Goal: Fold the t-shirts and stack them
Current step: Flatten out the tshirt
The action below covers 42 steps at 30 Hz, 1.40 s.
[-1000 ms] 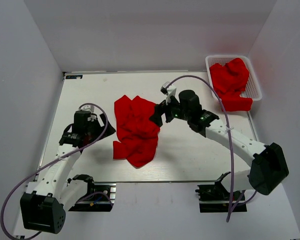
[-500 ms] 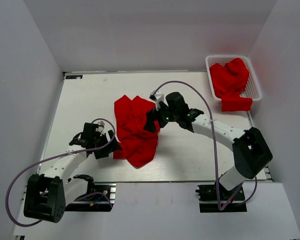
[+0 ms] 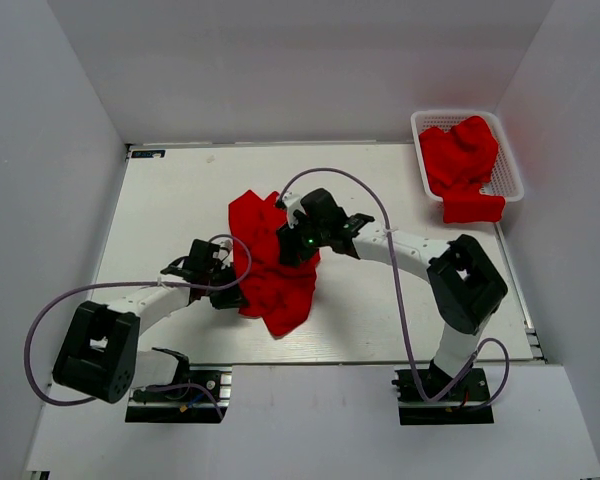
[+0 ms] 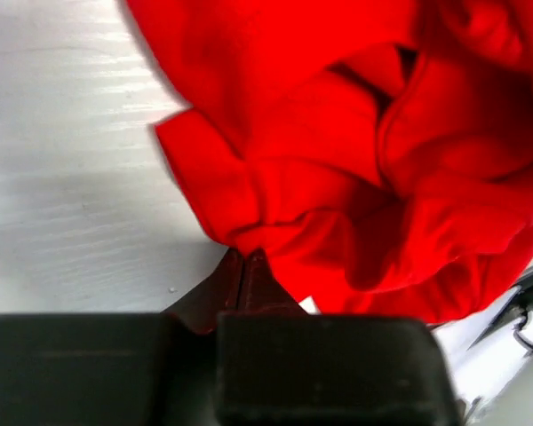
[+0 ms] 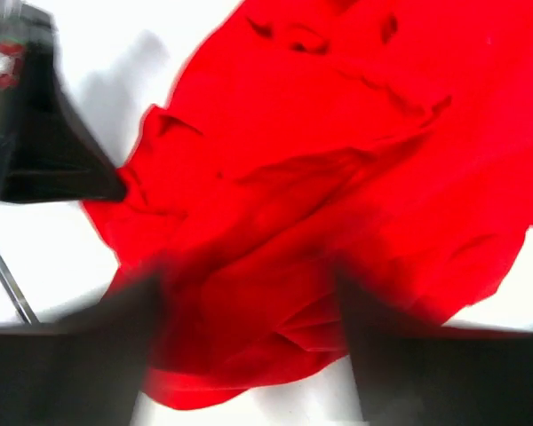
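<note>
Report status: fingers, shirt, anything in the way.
Left fingers shut on t-shirt edge. Right fingers open, straddling it. Shirt crumpled, unfolded. Nothing blocking; basket sits far right.

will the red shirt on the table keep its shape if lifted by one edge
Probably floppy: the shirt lies in soft crumpled folds. It would likely hang from the left gripper pinching its edge. Thin cloth, probably light.

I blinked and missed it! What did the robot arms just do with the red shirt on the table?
The left gripper slid right to the shirt and pinched its left edge shut. The right gripper swung left over the shirt, jaws open. The shirt's lower left corner bunched inward. The basket and its shirts stayed put.
</note>
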{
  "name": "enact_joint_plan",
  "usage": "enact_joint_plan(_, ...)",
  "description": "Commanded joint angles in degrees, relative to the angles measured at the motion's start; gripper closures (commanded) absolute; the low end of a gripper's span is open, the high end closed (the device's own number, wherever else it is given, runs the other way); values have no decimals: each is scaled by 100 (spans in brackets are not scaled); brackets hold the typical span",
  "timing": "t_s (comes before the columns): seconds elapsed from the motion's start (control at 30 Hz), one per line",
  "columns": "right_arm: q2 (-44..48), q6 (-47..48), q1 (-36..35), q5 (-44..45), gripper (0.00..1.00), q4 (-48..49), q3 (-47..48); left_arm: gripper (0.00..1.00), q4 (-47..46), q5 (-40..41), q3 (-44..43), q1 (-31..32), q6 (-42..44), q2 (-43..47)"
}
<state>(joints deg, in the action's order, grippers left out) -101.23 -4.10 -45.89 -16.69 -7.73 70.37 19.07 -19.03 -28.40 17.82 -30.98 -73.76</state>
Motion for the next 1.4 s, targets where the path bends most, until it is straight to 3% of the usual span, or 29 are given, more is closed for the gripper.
enact_joint_plan(0.0, -63, -126, -17, 542, 59, -273, 284, 100, 396, 531, -24, 116, 101, 80)
enact_joint_plan(0.03, -63, -213, -17, 666, 77, -282, 276, 100, 465, 532, -77, 116, 101, 176)
enact_joint_plan(0.1, 33, -337, 10, 868, 100, -247, 232, 100, 466, 672, -156, 116, 101, 605)
enact_joint_plan(0.2, 357, -468, 45, 1246, 100, -151, 170, 100, 282, 804, -323, 116, 48, 1160)
enact_joint_plan(0.37, 1095, -610, 167, 2711, 100, 385, -75, 100, 219, 1619, -1069, 116, 48, 2022)
enact_joint_plan(0.57, 2527, 100, 344, 4504, 100, 1316, -533, 100, 405, 2604, -2710, 116, 469, 2076)
enact_joint_plan(0.83, 3757, 1121, 423, 5368, 100, 1405, 239, 100, 352, 3353, -4480, 116, 1294, 2199)
enact_joint_plan(1.03, 4471, 1684, 405, 4984, 100, 1467, 951, 100, 132, 3037, -5517, 116, 1893, 2480)
enact_joint_plan(1.37, 4902, 2097, 388, 3517, 100, 53, 2938, 100, 185, 2650, -7204, 54, 2500, 2656)
